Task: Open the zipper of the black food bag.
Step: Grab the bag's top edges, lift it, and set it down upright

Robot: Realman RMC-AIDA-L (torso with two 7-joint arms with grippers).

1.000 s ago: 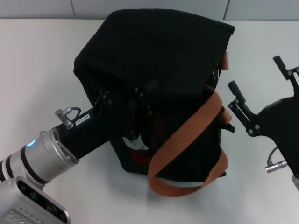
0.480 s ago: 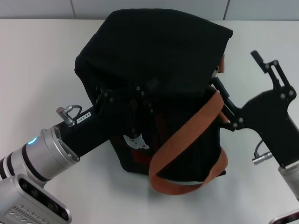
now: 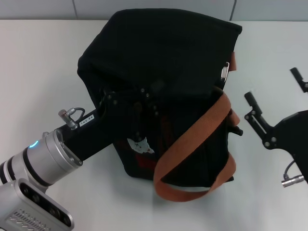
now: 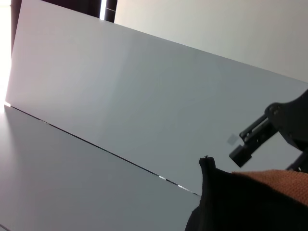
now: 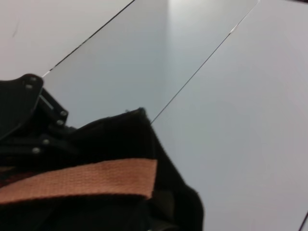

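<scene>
The black food bag (image 3: 159, 48) stands mid-table in the head view, its top fabric slumped over. Orange-brown straps (image 3: 192, 139) hang down its near right side, and a bear patch (image 3: 139, 146) shows low on the front. The zipper's silver pull tab (image 3: 224, 71) hangs at the bag's upper right edge, beside a strap end. My left gripper (image 3: 130, 98) presses into the bag's left front face, black against black. My right gripper (image 3: 273, 87) is open and empty, a short gap to the right of the bag and pull tab. The right wrist view shows the bag's corner (image 5: 139, 130) and a strap (image 5: 82, 180).
The white table (image 3: 38, 57) runs all around the bag, with a grey wall panel (image 3: 144, 7) along its far edge. My left arm (image 3: 53, 154) crosses the near left corner of the table.
Half a second ago my right gripper reached in against the bag beside the pull tab. It has now drawn back to the right, still open. The left arm and bag have barely moved.
</scene>
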